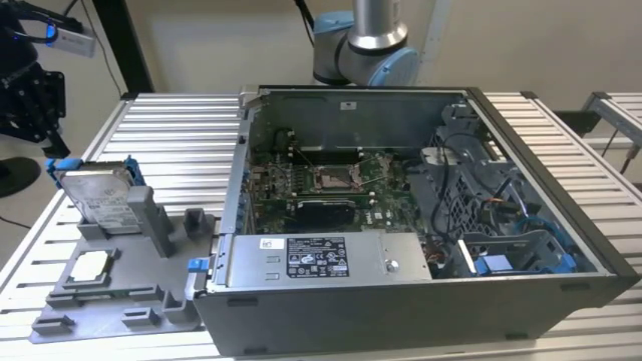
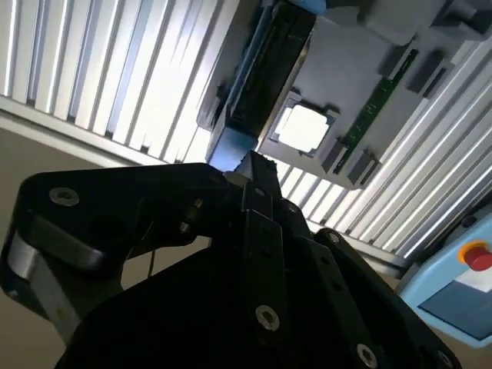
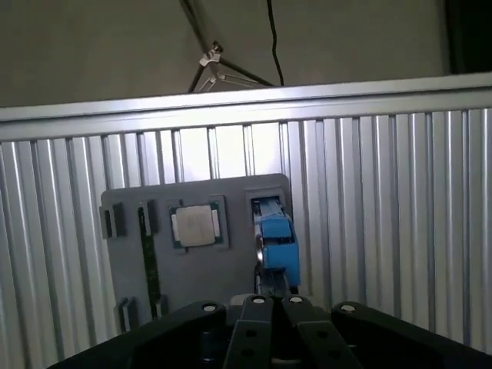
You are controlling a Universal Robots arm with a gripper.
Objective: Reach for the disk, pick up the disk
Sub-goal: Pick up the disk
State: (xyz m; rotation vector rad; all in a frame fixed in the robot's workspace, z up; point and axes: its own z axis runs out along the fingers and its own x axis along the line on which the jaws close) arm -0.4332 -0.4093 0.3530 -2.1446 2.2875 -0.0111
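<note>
Disk (image 1: 93, 194): stands on edge in a slot of the grey tray (image 1: 140, 272), behind the square chip (image 1: 90, 265), to the exterior view's left of the open computer case (image 1: 401, 312). Gripper (image 3: 274, 299): fingers pressed together, empty, apart from the disk.

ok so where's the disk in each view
Exterior view: the disk stands upright in the gray fixture tray, at the exterior view's left of the computer case.
First wrist view: the disk is edge-on, blue frame showing, beside the square chip.
Second wrist view: the disk is a dark edge-on slab beside the square chip.
Shared landmark: the square chip.
</note>
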